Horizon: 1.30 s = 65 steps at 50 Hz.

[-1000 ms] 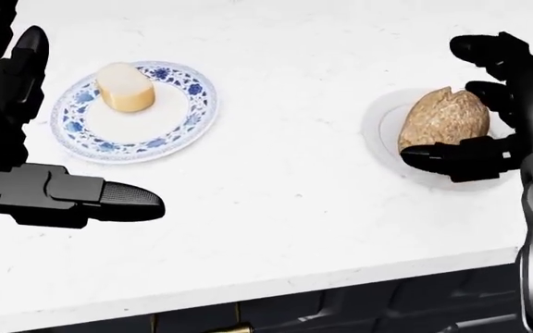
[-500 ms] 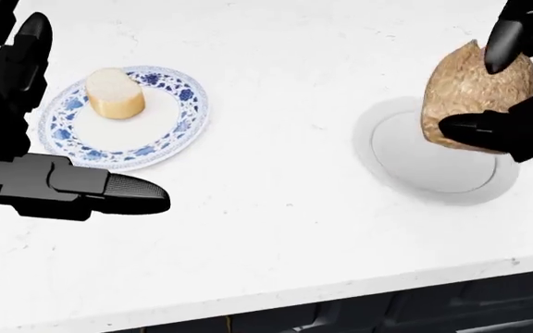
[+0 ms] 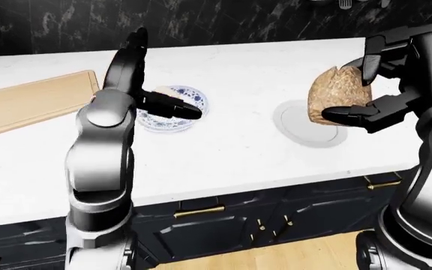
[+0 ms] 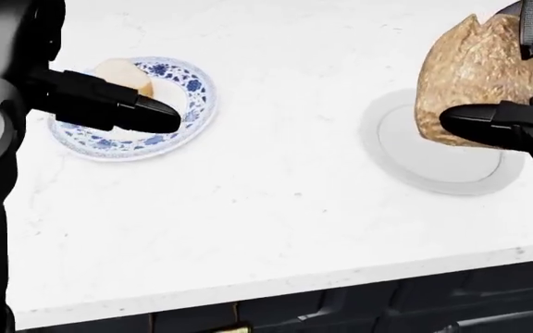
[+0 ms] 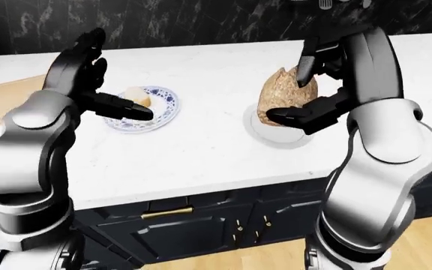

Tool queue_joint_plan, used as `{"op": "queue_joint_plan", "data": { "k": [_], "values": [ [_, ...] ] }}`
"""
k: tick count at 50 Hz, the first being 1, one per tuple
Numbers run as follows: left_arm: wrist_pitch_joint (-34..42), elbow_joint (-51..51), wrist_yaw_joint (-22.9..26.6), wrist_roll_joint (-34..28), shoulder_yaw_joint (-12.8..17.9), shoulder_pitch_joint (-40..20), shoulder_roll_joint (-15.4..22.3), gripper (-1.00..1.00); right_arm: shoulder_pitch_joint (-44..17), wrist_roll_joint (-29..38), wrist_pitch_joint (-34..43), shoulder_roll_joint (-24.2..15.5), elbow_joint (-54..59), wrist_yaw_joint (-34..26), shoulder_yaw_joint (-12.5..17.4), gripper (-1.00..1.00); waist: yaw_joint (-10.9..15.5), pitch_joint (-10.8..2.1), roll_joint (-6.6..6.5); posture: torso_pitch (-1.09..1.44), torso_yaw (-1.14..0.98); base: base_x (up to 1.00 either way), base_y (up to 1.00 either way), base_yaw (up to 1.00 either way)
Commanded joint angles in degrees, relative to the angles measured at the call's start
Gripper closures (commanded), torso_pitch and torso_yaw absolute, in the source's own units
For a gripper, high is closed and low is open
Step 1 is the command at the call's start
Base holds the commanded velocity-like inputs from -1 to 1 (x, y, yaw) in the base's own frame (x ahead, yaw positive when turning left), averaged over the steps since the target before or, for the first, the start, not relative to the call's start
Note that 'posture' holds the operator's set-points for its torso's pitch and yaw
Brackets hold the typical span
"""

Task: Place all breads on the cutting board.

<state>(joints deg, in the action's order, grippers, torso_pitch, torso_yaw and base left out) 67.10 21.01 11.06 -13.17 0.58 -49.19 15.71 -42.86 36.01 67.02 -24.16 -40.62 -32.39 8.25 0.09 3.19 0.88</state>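
Right hand [image 4: 517,83]: I've got its fingers closed round the brown loaf [image 4: 475,80], one finger near the top and one lower on its right side, so the weight hangs on a pinch and doesn't sit in the hand

Brown loaf: held clear above the white plate [image 4: 406,163] it came from; half a second ago it was only just off that plate, a full second ago it was lying on it

Left hand [image 5: 100,93]: fingers spread, gripping nothing; one finger reaches out over the blue plate [image 4: 197,97], and I judge I'm lining it up for the second bread

Small bread [image 5: 137,97]: pale piece sitting on the blue plate, partly hidden by my left finger in the head view; nothing has hold of it

Cutting board [image 3: 32,101]: wooden, at the left end of the white counter [image 3: 239,146] in the left-eye view, well apart from both plates, no bread on it yet

Change since half a second ago: my left hand has gone from the lower left of the head view up over the blue plate; the loaf sits a little higher

Task so far: neither bread is on the board; the loaf has the whole counter to cross
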Motion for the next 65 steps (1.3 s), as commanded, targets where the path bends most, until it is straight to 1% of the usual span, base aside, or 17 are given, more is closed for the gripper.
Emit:
{"op": "queue_joint_plan", "data": {
  "k": [1, 6, 9, 14, 17, 20, 22, 26, 31, 39, 40, 43, 49, 50, 55, 58, 65],
  "values": [
    [-4.07, -0.96, 2.02, -3.03, 0.77, -3.46, 0.17, -1.00, -2.18, 1.24, -0.87, -0.56, -1.40, 0.22, -0.07, 1.00, 0.03, -1.80, 0.14, 0.00, 0.00, 0.00, 0.00, 0.00],
    [-8.90, -10.49, 3.13, -4.64, 2.72, -7.27, -1.32, -1.00, -2.51, 2.21, -1.52, 0.13, -0.77, -0.18, -0.39, 1.00, 0.17, -1.91, 0.33, 0.00, 0.00, 0.00, 0.00, 0.00],
    [-11.36, -16.29, 3.17, -4.54, 3.00, -8.74, -1.73, -1.00, -2.29, 2.36, -2.36, 0.70, -0.42, -0.12, -0.20, 1.00, 0.21, -2.02, 0.44, 0.00, 0.00, 0.00, 0.00, 0.00],
    [-17.88, -27.16, 1.59, -4.16, 3.52, -10.92, -1.68, -1.00, -2.22, 2.38, -3.59, 1.06, 0.52, 0.18, -0.05, 1.00, 0.32, -2.29, 0.51, 0.00, 0.00, 0.00, 0.00, 0.00],
    [-20.82, -31.31, 0.51, -4.99, 3.09, -11.38, -1.32, -1.00, -1.99, 2.19, -4.29, 1.34, 0.90, 0.34, 0.24, 1.00, 0.30, -2.45, 0.46, 0.00, 0.00, 0.00, 0.00, 0.00],
    [-23.48, -35.53, -0.48, -5.29, 3.53, -12.12, -1.19, -1.00, -2.15, 1.83, -4.47, 1.49, 1.00, 0.60, 0.52, 1.00, 0.27, -2.56, 0.44, 0.00, 0.00, 0.00, 0.00, 0.00],
    [-24.58, -36.61, -0.57, -5.85, 3.14, -11.55, -1.27, -1.00, -2.50, 1.77, -4.10, 1.34, 0.99, 0.62, 0.50, 1.00, 0.25, -2.58, 0.44, 0.00, 0.00, 0.00, 0.00, 0.00],
    [-26.93, -40.31, -1.34, -5.83, 3.67, -11.93, -1.20, -1.00, -2.72, 1.73, -4.05, 1.19, 1.26, 0.86, 0.24, 1.00, 0.25, -2.64, 0.37, 0.00, 0.00, 0.00, 0.00, 0.00],
    [-29.36, -44.07, -2.38, -6.11, 3.61, -12.66, -1.14, -1.00, -2.39, 1.43, -4.86, 0.91, 1.75, 1.32, 0.79, 1.00, 0.19, -2.68, 0.38, 0.00, 0.00, 0.00, 0.00, 0.00],
    [-35.41, -55.23, -4.87, -5.57, 3.98, -15.80, -0.58, -1.00, -1.21, 0.91, -5.76, 1.04, 1.93, 2.20, 1.12, 1.00, 0.15, -2.73, 0.34, 0.00, 0.00, 0.00, 0.00, 0.00],
    [-36.52, -57.02, -5.20, -5.66, 3.89, -16.21, -0.32, -0.88, -1.18, 0.88, -5.86, 1.01, 2.04, 2.27, 1.10, 1.00, 0.13, -2.75, 0.34, 0.00, 0.00, 0.00, 0.00, 0.00],
    [-38.56, -59.86, -5.47, -5.92, 3.73, -16.71, 0.03, -0.80, -0.98, 0.79, -6.19, 1.23, 2.28, 2.64, 1.03, 1.00, 0.05, -2.79, 0.27, 0.00, 0.00, 0.00, 0.00, 0.00],
    [-41.31, -64.23, -5.61, -6.03, 3.73, -17.83, 0.46, -0.96, -0.46, 0.58, -6.87, 1.84, 2.44, 3.15, 0.97, 1.00, -0.06, -2.83, 0.19, 0.00, 0.00, 0.00, 0.00, 0.00],
    [-41.83, -65.02, -5.71, -6.02, 3.76, -18.01, 0.49, -0.89, -0.35, 0.44, -7.07, 1.89, 2.55, 3.30, 1.15, 1.00, -0.06, -2.84, 0.18, 0.00, 0.00, 0.00, 0.00, 0.00],
    [-44.14, -69.07, -6.71, -6.00, 4.00, -19.17, 0.92, -0.79, -0.19, 0.25, -6.88, 1.75, 2.41, 3.37, 1.11, 1.00, -0.08, -2.93, 0.18, 0.00, 0.00, 0.00, 0.00, 0.00],
    [-44.94, -70.49, -7.23, -6.06, 3.95, -19.75, 1.09, -0.64, 0.17, 0.02, -7.18, 1.74, 2.41, 3.57, 1.33, 1.00, -0.09, -2.96, 0.15, 0.00, 0.00, 0.00, 0.00, 0.00],
    [-47.90, -74.59, -8.08, -6.46, 3.68, -20.77, 1.31, -0.55, 0.96, -0.64, -8.02, 1.92, 2.73, 4.32, 1.67, 1.00, -0.11, -3.03, 0.15, 0.00, 0.00, 0.00, 0.00, 0.00]
  ]
}}
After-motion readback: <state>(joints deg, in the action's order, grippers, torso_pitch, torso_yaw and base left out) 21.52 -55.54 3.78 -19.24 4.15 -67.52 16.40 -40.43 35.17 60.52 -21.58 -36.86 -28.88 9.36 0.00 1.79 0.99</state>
